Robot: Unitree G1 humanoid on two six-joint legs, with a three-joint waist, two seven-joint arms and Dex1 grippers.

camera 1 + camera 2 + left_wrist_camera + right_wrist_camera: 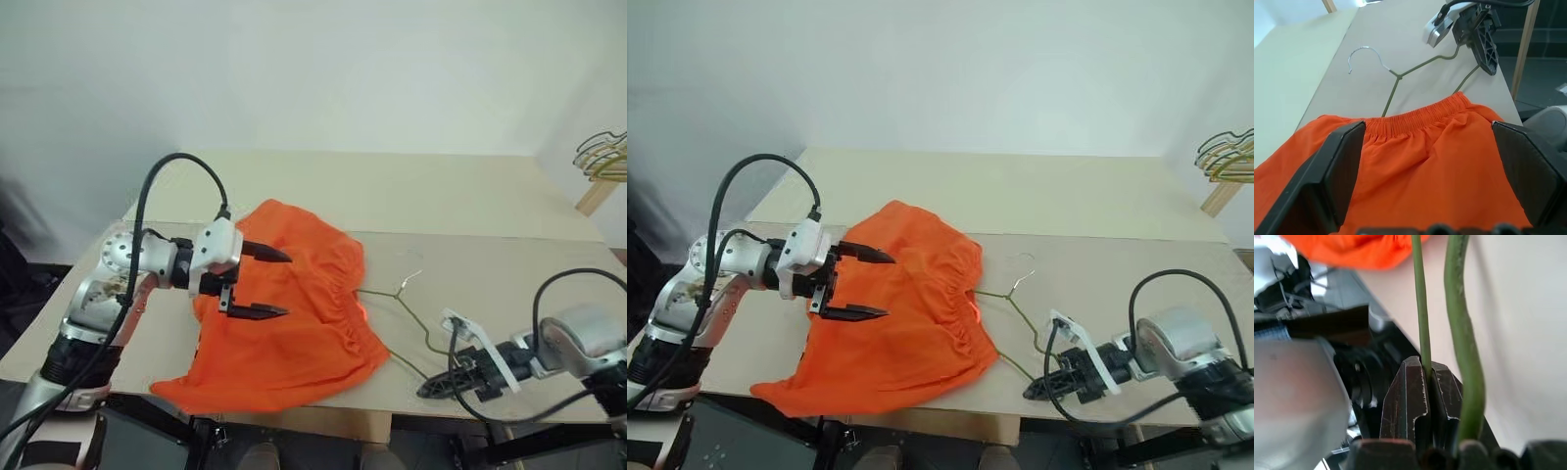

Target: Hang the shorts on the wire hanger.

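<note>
Left hand (257,282), fingers spread, hovers over the shorts (284,313); right hand (443,382) pinches the hanger (407,308) at the desk's (411,196) front edge, its wire running under the waistband.

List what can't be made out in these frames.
- Wire hanger: its far side lies under the shorts in the head views, so how far it is threaded in is hidden.
- Right claw: shut on the hanger wire; the bend beyond is cut off by the right wrist view's edge.
- Left claw: open above the shorts; touching or not is unclear.
</note>
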